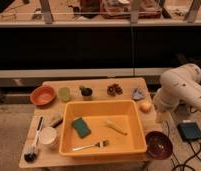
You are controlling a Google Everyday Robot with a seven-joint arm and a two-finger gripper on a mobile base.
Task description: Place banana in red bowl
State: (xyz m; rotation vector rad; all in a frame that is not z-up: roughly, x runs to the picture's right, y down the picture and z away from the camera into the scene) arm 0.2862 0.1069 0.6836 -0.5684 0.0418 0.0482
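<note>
Lying on the floor of the yellow tub (139, 131), right of the green sponge (81, 127) and behind the fork-like utensil (90, 146), the banana (115, 127) has its long axis slanting from back-left to front-right in the view. The gripper (162, 107) hangs at the low end of the white arm (180, 89), off the table's (125, 84) right edge, just past the round orange fruit (145, 106). Whether it is open or closed I cannot tell, and nothing shows in its hold. From there the banana lies to the left and nearer the camera, over the tub's right wall. I judge the reach must come down from above, closing across the slim width, not along the length. The red bowl (43, 95) sits at the table's far left (well apart from the tub's contents).
</note>
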